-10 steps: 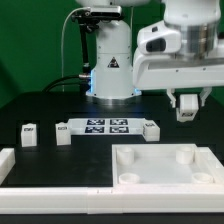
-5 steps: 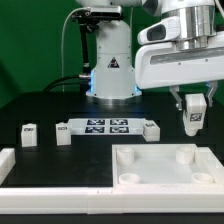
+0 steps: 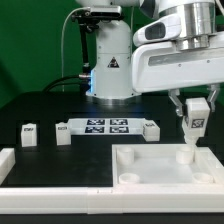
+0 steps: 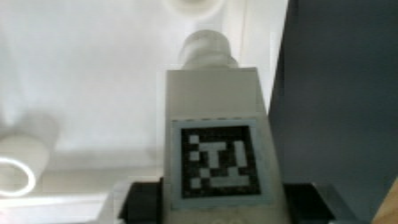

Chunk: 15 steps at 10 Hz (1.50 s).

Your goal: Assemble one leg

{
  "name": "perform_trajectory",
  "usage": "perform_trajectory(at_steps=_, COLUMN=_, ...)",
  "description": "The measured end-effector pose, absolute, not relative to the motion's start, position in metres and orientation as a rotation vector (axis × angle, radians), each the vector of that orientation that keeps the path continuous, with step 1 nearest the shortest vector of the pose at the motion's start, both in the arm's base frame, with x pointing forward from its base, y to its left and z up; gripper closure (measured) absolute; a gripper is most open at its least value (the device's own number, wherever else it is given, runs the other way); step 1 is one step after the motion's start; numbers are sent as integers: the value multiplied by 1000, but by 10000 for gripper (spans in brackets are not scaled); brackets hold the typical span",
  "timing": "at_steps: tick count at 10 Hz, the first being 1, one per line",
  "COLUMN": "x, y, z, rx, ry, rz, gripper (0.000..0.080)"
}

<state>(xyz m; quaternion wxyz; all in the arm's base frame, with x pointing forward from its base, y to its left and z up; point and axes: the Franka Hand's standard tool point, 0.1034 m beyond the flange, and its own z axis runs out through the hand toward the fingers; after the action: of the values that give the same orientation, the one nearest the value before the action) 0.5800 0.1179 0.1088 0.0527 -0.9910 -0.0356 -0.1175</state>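
My gripper is shut on a white leg with a black-and-white tag, and holds it upright above the back right socket of the large white square piece. In the wrist view the leg fills the middle, its tag facing the camera and its narrow peg end pointing at the white piece below. The black fingers press on both its sides. Three more legs lie on the table: two at the exterior view's left and one right of the marker board.
The marker board lies in the middle of the black table. A white L-shaped rail runs along the front and left. The robot base stands behind. A round socket shows in the wrist view.
The gripper with the leg has moved slightly up and a little toward the front, closer to the back right socket of the white piece.
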Motion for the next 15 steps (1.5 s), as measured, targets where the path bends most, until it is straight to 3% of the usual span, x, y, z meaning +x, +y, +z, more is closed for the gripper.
perform_trajectory(at_steps=4, x=587, y=117, z=108, rx=-3003, ry=-116, rz=-434, gripper=506)
perform_trajectory(at_steps=7, x=608, y=119, z=110, rx=-2921, ry=-129, rz=-827, gripper=506)
perform_trajectory(at_steps=8, x=612, y=119, z=102, rx=-2934, ry=-160, rz=-794, gripper=506)
perform_trajectory(at_steps=10, x=628, y=119, z=103, rx=-2931, ry=-189, rz=-816, gripper=506)
perform_trajectory(at_steps=15, x=622, y=121, z=83, rx=-2933, ry=-189, rz=-810, gripper=506)
